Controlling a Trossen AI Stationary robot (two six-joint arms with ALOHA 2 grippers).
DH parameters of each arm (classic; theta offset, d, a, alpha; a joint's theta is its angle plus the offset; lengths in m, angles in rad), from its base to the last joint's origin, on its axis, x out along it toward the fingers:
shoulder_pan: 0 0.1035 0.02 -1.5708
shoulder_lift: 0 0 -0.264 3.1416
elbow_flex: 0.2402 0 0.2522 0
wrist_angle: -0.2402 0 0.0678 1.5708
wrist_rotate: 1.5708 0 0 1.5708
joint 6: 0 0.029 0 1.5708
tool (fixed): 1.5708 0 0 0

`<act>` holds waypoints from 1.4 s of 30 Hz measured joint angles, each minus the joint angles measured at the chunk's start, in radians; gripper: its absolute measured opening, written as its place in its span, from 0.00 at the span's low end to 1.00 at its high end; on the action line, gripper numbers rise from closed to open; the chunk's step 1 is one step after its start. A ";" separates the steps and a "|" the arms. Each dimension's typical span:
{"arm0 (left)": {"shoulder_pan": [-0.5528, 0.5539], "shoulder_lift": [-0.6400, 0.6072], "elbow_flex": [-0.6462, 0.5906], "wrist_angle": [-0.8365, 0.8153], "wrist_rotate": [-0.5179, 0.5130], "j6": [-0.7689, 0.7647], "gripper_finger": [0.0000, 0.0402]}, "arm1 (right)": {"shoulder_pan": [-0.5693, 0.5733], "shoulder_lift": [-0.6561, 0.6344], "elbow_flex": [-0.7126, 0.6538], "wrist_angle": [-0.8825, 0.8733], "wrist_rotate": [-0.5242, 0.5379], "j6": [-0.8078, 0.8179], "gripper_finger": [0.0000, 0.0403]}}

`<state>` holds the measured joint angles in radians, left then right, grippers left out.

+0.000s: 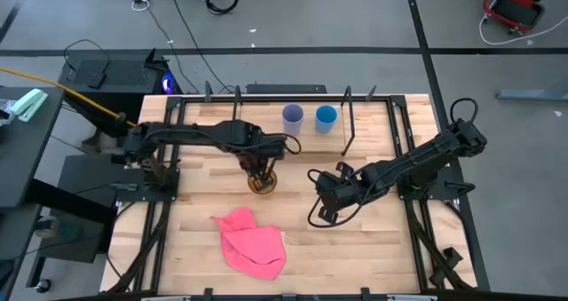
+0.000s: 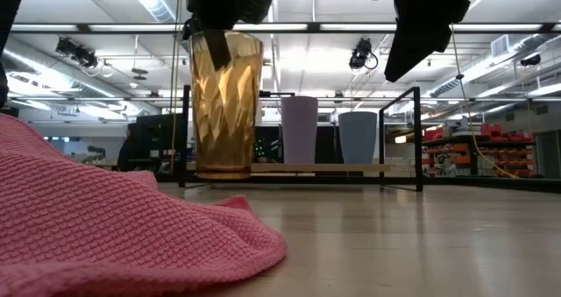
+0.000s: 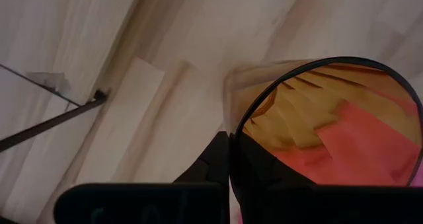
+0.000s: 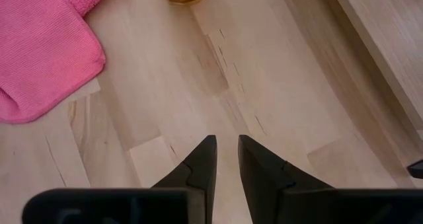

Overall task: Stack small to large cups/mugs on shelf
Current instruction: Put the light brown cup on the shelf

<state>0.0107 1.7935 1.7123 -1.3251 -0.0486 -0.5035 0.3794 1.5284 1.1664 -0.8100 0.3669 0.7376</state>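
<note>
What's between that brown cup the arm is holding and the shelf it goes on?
Nothing visible. The left hand grips the amber cup by its rim, with bare table between it and the shelf; the lavender cup and blue cup stand farther right.

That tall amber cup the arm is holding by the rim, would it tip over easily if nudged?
Probably. The amber cup is tall, on a base narrower than its mouth. It looks thin, translucent and empty, so likely light. The left gripper pinches only its rim, so it might swing or slip.
</note>
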 joint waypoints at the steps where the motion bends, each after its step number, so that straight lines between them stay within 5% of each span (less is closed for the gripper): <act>1: 0.004 0.001 0.000 0.000 -0.001 0.000 0.03 | 0.000 0.000 0.000 0.000 0.000 0.000 0.18; 42: 0.010 0.054 -0.002 0.057 0.003 0.072 0.06 | 0.001 0.000 0.000 0.005 -0.001 -0.007 0.18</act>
<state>0.0204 1.8473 1.7100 -1.2686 -0.0461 -0.4315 0.3801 1.5284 1.1664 -0.8051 0.3664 0.7303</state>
